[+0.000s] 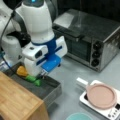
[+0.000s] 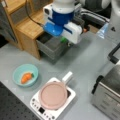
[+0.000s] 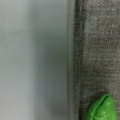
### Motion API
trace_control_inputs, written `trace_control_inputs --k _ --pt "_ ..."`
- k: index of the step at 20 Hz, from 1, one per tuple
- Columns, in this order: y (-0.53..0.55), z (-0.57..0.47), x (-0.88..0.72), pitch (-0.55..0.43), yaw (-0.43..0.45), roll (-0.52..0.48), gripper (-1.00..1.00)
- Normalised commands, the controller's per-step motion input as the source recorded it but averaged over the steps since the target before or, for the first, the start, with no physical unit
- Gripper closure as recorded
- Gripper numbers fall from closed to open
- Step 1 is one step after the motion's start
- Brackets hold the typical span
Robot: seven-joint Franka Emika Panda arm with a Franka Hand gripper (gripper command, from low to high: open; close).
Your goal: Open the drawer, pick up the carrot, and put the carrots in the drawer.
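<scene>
**Operator:** Wrist view is showing me the drawer's [image 3: 100,50] grey floor on the right and the tip of a green vegetable [image 3: 102,108] at the bottom. None of the claw is showing there.

**Supervisor:** So the drawer is open?

**Operator:** Yes, it is standing pulled out from the wooden cabinet [image 1: 17,100] in both front views. A yellow vegetable [image 1: 22,71] and the green one are lying inside it. I am judging the first step done.

**Supervisor:** Where is the claw?

**Operator:** The gripper [image 1: 43,73] is hanging over the drawer's front edge, close above the green vegetable. Its fingers are apart. I am seeing nothing orange in it.

**Supervisor:** And the carrot?

**Operator:** The carrot [image 2: 26,77] is lying in a teal bowl [image 2: 16,72] near the table's [image 2: 82,65] edge, at a front view's left. It is well apart from the gripper, and a pink pan [image 2: 53,95] is sitting on a hotplate just beside the bowl.

**Supervisor:** Which step are we in, then?

**Operator:** By my reading, the pick-up, and it is not yet done. I am thinking it calls for a lift clear of the drawer's rim and a descent inside the bowl's wall, with the fingers spread across the carrot's narrow width.
</scene>
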Motion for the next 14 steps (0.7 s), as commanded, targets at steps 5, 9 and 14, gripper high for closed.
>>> trace_control_inputs --k 5,9,14 --pt "-0.13 0.16 0.34 0.224 0.023 0.026 -1.00" --pt "-0.19 0.15 0.33 0.245 0.049 0.026 -1.00" --pt "-0.18 0.14 0.37 0.285 0.055 0.003 -1.00"
